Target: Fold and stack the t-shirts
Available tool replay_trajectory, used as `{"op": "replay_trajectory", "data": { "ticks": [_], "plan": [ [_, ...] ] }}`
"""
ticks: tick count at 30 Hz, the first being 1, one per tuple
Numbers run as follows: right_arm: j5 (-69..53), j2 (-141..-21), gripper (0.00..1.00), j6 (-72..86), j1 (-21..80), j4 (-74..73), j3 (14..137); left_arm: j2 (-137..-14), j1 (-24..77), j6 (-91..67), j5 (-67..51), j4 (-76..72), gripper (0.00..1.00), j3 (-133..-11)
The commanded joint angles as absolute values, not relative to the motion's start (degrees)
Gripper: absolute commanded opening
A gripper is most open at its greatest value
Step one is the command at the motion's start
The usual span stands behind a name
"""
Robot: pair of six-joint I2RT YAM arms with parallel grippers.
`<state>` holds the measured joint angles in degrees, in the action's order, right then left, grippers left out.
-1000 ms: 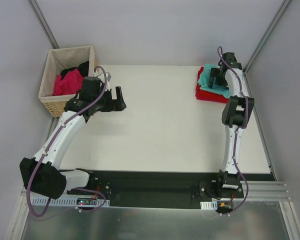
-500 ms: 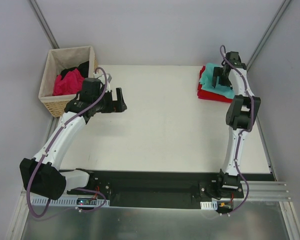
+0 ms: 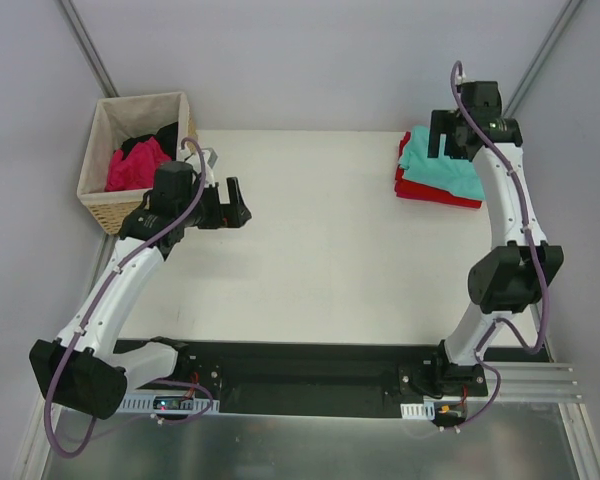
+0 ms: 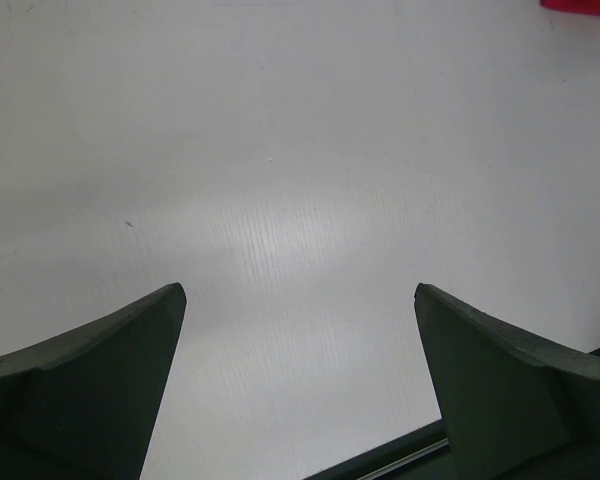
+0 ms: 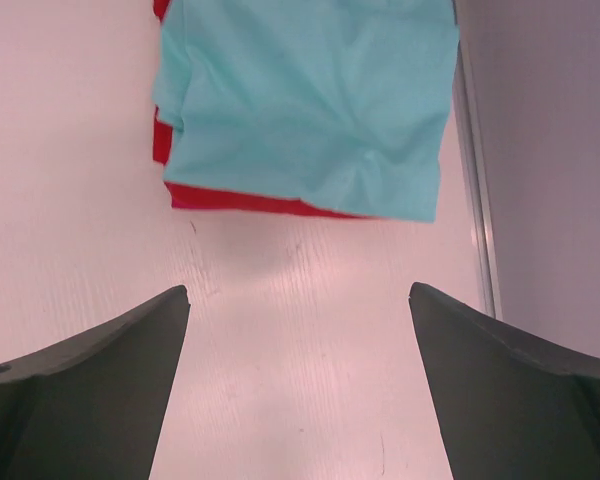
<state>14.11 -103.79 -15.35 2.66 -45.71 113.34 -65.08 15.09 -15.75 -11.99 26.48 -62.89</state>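
Note:
A folded teal t-shirt [image 3: 440, 172] lies on a folded red t-shirt [image 3: 425, 191] at the table's back right. The right wrist view looks down on the teal t-shirt [image 5: 310, 100], with the red t-shirt's edge [image 5: 240, 200] showing beneath it. My right gripper [image 3: 450, 135] hangs open above the stack's far side, and the right gripper [image 5: 300, 300] holds nothing. A magenta-pink t-shirt [image 3: 135, 165] and a black t-shirt [image 3: 165, 135] are crumpled in the basket. My left gripper [image 3: 238, 200] stands open just right of the basket. Under the left gripper [image 4: 300, 300] there is only bare table.
The wicker basket [image 3: 140, 100] with beige lining stands off the table's back left corner. A metal rail [image 5: 472, 180] runs along the table's right edge beside the stack. Frame posts rise at both back corners. The white table [image 3: 330, 250] stretches between the arms.
The right arm has risen and stretched out, carrying its open gripper up and back off the teal t-shirt. The left arm shifted slightly, its gripper staying open near the basket.

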Motion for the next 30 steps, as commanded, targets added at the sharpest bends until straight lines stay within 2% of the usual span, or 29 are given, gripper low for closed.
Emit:
{"op": "replay_trajectory", "data": {
  "ticks": [1, 5, 14, 21, 30],
  "plan": [
    [15.9, -103.8, 0.97, -12.0, 2.0, -48.9, 102.6, -62.2, 15.7, -16.0, -13.5, 25.2, 0.99, -62.4],
    [14.9, -102.9, 0.97, -10.2, 1.8, -46.4, 94.1, -61.2, 15.7, -16.0, -13.2, 25.1, 0.99, -61.8],
    [15.0, -107.2, 0.97, -8.3, -1.4, -44.3, 88.1, -60.6, 15.7, -16.1, -13.8, 24.9, 0.99, -61.4],
    [16.1, -115.2, 0.97, -7.4, -4.1, -45.0, 90.7, -60.5, 15.7, -16.5, -14.6, 24.5, 0.99, -61.0],
    [15.0, -125.5, 0.96, -6.1, -7.2, -46.6, 102.5, -60.5, 15.7, -16.0, -14.3, 24.5, 0.99, -61.0]
  ]
}}
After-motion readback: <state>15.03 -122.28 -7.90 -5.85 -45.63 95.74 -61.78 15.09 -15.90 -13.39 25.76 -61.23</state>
